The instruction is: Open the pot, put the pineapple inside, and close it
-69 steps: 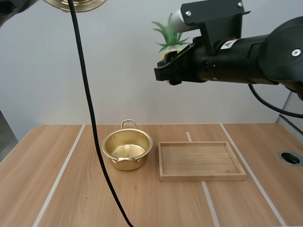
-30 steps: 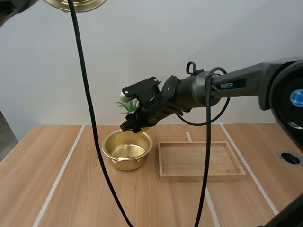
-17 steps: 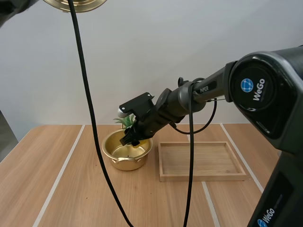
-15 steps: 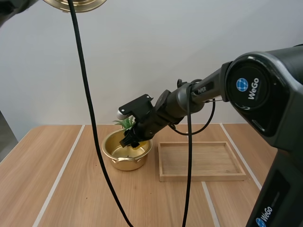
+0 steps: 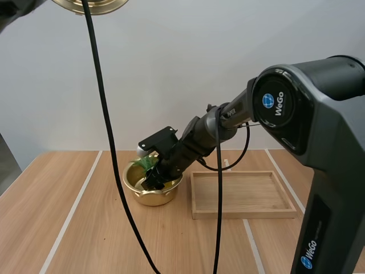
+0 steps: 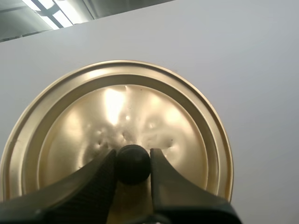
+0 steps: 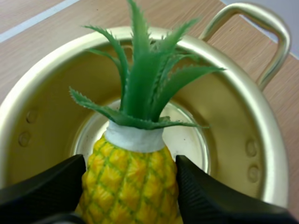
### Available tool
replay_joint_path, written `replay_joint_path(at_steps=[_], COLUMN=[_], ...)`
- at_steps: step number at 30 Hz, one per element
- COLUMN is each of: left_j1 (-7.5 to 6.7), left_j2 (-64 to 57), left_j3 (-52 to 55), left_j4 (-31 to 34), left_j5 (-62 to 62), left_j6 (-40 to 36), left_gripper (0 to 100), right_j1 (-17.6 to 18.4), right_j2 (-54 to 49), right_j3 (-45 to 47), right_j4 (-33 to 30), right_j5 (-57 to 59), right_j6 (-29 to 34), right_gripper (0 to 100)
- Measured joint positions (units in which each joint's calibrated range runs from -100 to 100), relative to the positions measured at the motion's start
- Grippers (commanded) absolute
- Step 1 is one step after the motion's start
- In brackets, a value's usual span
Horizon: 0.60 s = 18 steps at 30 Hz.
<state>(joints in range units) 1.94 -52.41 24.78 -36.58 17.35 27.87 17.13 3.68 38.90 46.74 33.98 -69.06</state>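
The gold pot (image 5: 149,193) stands lidless on the table left of the tray. My right gripper (image 5: 153,179) reaches down into its mouth, shut on the yellow pineapple (image 7: 130,184), whose green crown (image 5: 147,162) pokes above the rim. In the right wrist view the pineapple hangs between my fingers over the pot's shiny floor (image 7: 187,135). My left gripper (image 6: 133,164) is raised high, shut on the black knob (image 6: 133,163) of the gold lid (image 6: 84,140); the lid's edge (image 5: 91,4) shows at the top of the high view.
A shallow wooden tray (image 5: 242,194) lies just right of the pot, under my right arm. The pot's far handle (image 7: 261,28) sticks out beyond the rim.
My right arm swung down from high above the table and carried the pineapple into the pot's mouth. The left gripper and lid stayed put.
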Motion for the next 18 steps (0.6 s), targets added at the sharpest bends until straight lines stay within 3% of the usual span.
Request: replay_joint_path(at_steps=[18], left_j1=[0.0], left_j2=[0.0], left_j3=[0.0], left_j4=[0.0], left_j5=[0.0], left_j6=[0.0], left_gripper=[0], right_j1=[0.2], right_j2=[3.4], right_j3=[-1.4], right_j4=[2.0], right_j5=[-0.5], right_j6=[0.0], right_gripper=[0])
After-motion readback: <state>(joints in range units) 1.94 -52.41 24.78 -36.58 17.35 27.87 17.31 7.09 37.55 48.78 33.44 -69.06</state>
